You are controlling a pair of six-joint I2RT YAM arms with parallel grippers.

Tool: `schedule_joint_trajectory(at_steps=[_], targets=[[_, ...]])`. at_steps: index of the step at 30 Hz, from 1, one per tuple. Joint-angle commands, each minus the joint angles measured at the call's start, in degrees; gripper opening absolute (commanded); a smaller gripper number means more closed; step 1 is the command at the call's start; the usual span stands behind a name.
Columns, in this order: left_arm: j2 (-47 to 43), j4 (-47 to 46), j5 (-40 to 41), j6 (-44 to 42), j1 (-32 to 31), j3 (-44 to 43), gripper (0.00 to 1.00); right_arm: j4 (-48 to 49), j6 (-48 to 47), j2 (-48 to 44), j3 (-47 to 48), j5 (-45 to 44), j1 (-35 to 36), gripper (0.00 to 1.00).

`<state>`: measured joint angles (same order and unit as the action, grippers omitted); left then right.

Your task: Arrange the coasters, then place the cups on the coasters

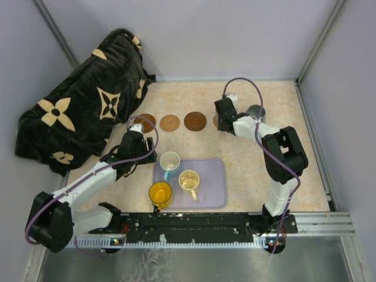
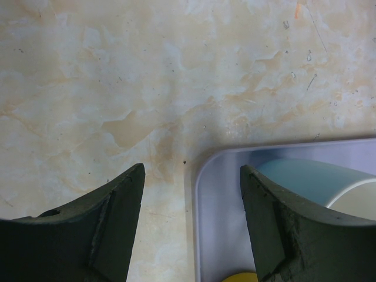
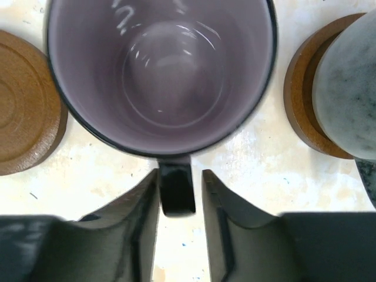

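My right gripper (image 3: 180, 182) straddles the dark handle (image 3: 176, 191) of the mauve cup (image 3: 160, 70). Its left finger touches the handle and a small gap shows at the right finger, so the jaws stand slightly open. Just right of it, the grey cup (image 3: 346, 88) sits on a coaster (image 3: 299, 100); a bare coaster (image 3: 23, 111) lies to the left. Three bare coasters (image 1: 170, 123) line the far side of the table. The white-blue cup (image 1: 169, 161), cream cup (image 1: 189, 181) and yellow cup (image 1: 160, 192) stand on the lavender tray (image 1: 212, 183). My left gripper (image 2: 192, 176) hangs open and empty over the tray's corner (image 2: 202, 176).
A black blanket with tan flower patterns (image 1: 82, 111) is heaped at the back left. White walls enclose the table on the far side and both flanks. The right arm (image 1: 282, 150) reaches across the right side of the table.
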<state>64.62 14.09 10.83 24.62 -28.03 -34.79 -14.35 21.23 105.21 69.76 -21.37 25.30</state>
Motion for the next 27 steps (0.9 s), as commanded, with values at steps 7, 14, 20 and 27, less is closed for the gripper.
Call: schedule_joint_trajectory(at_steps=[7, 14, 20, 27], targets=[[0.5, -1.1, -1.1, 0.3, -0.3, -0.6, 0.72, 2.2, 0.8, -1.0, 1.4, -1.5, -0.4, 0.44], [0.8, -1.2, -1.5, 0.3, -0.4, -0.8, 0.72, 2.3, 0.9, -2.1, 1.1, -1.3, -0.3, 0.43], [1.0, -1.3, -2.0, 0.4, -0.4, -1.1, 0.72, 2.2, 0.7, -3.5, 1.5, -1.6, -0.3, 0.39], [0.6, -1.0, -2.1, 0.5, -0.3, -1.2, 0.72, 1.6, 0.5, -3.1, 3.1, -2.2, -0.3, 0.32]])
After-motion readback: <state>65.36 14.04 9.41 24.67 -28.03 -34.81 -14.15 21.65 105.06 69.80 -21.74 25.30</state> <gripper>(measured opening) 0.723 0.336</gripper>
